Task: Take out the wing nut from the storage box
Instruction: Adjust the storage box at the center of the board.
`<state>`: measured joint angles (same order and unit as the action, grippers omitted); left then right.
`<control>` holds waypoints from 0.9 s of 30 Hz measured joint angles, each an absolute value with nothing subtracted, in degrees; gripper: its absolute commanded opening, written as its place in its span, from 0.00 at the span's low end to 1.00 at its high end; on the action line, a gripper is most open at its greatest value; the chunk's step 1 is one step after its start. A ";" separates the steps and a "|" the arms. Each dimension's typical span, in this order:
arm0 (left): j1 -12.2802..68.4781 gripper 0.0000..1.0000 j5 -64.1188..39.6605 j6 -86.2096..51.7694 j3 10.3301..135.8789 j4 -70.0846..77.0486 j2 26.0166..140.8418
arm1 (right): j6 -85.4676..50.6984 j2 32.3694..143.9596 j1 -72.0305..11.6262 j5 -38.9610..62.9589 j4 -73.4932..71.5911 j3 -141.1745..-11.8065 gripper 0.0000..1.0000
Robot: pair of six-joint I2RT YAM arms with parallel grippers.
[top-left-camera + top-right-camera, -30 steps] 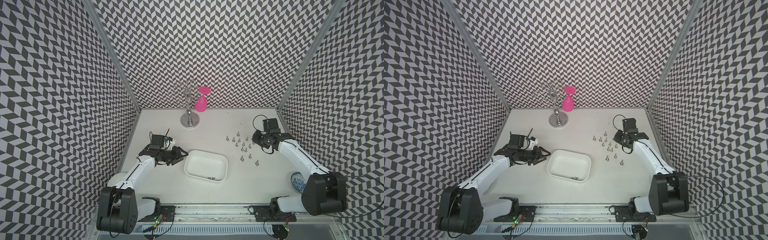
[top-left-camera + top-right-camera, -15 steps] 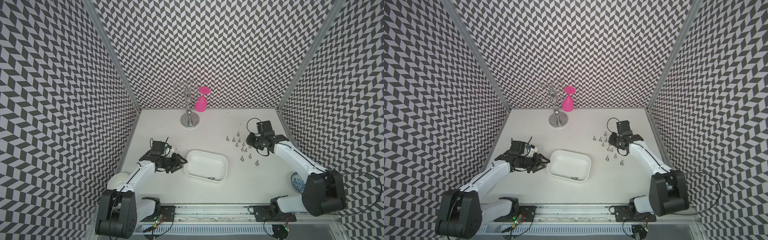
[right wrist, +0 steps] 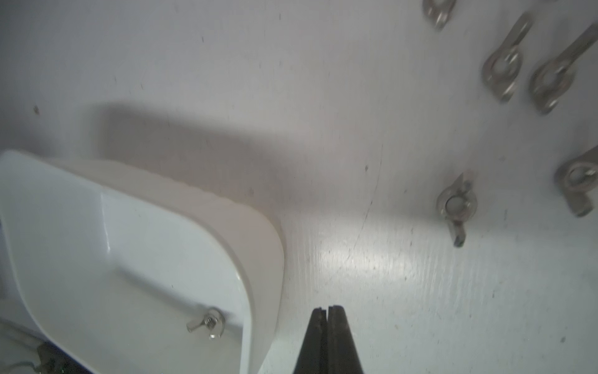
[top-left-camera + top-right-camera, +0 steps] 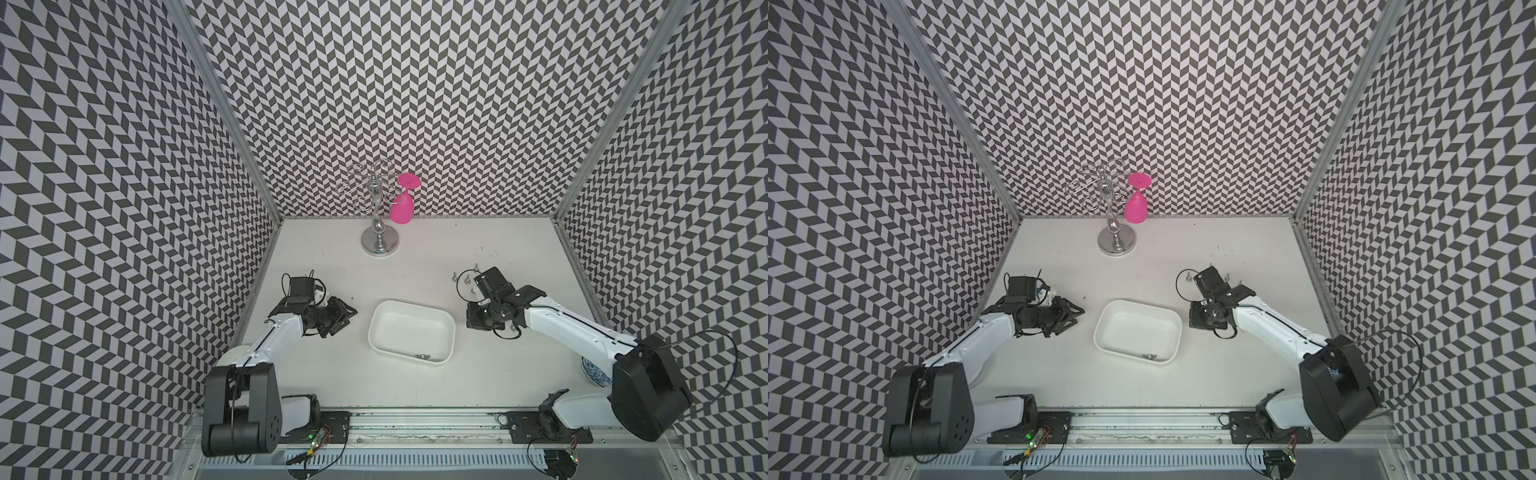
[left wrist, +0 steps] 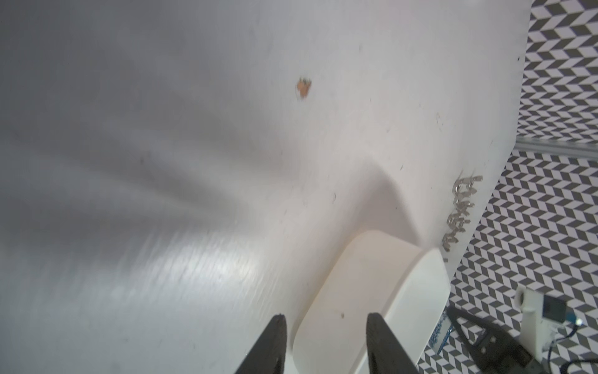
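The white storage box (image 4: 409, 306) (image 4: 1138, 304) sits mid-table in both top views. A single wing nut (image 4: 423, 356) (image 4: 1148, 356) (image 3: 208, 322) lies inside it by the near wall. My left gripper (image 4: 348, 320) (image 4: 1077, 318) (image 5: 326, 317) hovers just left of the box, its jaws apart and empty, with a corner of the box (image 5: 356, 291) showing beyond them. My right gripper (image 4: 471, 322) (image 4: 1196, 322) (image 3: 328, 307) is shut on nothing, low over the table just outside the right end of the box (image 3: 259, 252).
Several loose wing nuts (image 4: 465, 280) (image 3: 454, 205) (image 5: 459, 213) lie on the table behind the right gripper. A silver stand (image 4: 379, 232) with a pink glass (image 4: 402, 205) is at the back. A blue-patterned bowl (image 4: 594, 372) sits under the right arm.
The right gripper has moved from above the loose nuts towards the box's right end and has shut. The left gripper's jaws have narrowed and it has stayed beside the box.
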<state>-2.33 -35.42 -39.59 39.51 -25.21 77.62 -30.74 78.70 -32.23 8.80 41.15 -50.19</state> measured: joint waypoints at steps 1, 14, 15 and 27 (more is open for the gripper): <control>-2.35 0.39 -35.75 -39.86 41.28 -23.75 80.88 | -30.44 77.62 -33.91 9.63 42.19 -49.65 0.00; -1.74 0.41 -39.77 -40.10 58.11 -14.61 99.98 | -34.48 72.49 -56.40 17.02 43.86 -44.53 0.00; -1.45 0.41 -40.25 -40.03 59.07 -14.28 101.10 | -34.85 72.73 -57.01 17.32 43.66 -44.29 0.00; 4.29 0.43 -47.94 -38.98 66.30 -7.77 108.42 | -34.94 83.66 -57.93 13.06 41.28 -47.55 0.00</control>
<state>4.29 -47.94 -38.98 66.30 -7.77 108.42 -34.94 83.66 -57.93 13.06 41.28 -47.55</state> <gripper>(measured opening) 0.435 0.053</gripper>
